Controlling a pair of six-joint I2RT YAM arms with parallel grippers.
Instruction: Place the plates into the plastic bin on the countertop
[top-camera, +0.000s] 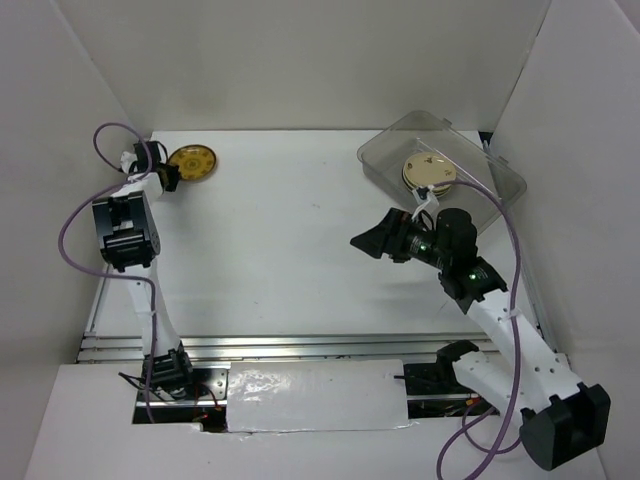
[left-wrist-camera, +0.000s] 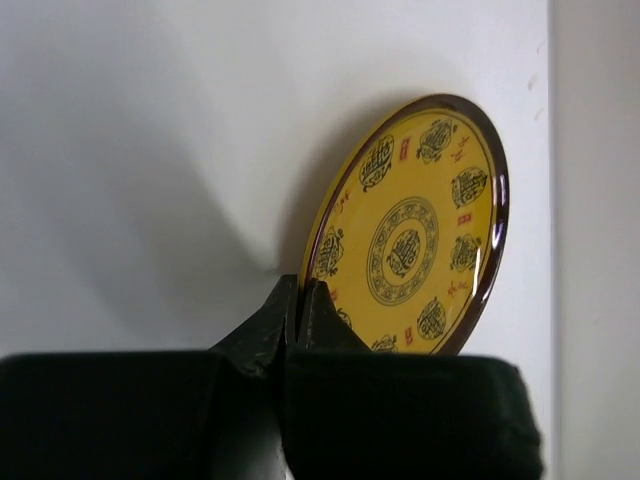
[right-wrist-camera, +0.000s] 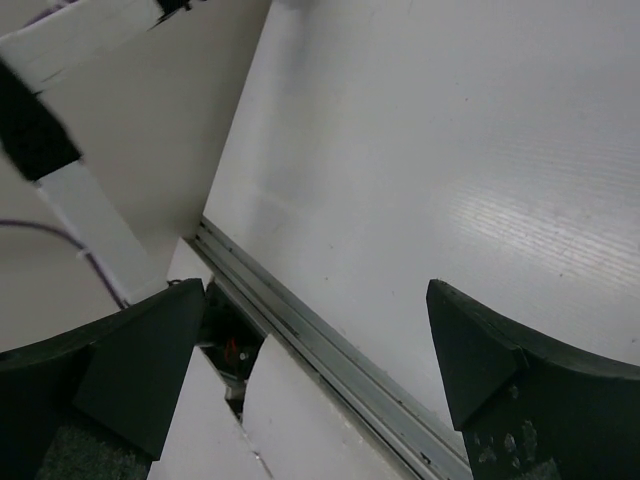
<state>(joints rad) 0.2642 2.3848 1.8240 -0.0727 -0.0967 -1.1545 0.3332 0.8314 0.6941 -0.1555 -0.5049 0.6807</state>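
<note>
The white surface (top-camera: 280, 230) is taken up at one corner by the plastic bin (top-camera: 385, 160), in which a stack of plates (top-camera: 430, 172), cream on top, is held. The mustard patterned plate (left-wrist-camera: 410, 230) is found well apart from the bin, across to its left, its rim clamped by the left pincer (left-wrist-camera: 298, 300). The right pincer (right-wrist-camera: 320, 330), near the bin, is spread wide, empty. A rightward carry toward the bin is judged needed.

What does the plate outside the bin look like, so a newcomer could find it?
Start at the far left corner of the white countertop, opposite the clear plastic bin at far right. There the left tool pinches the rim of a small round plate. It alone is mustard yellow with dark ring motifs and a dark edge; the bin's stacked plates are pale.
</note>
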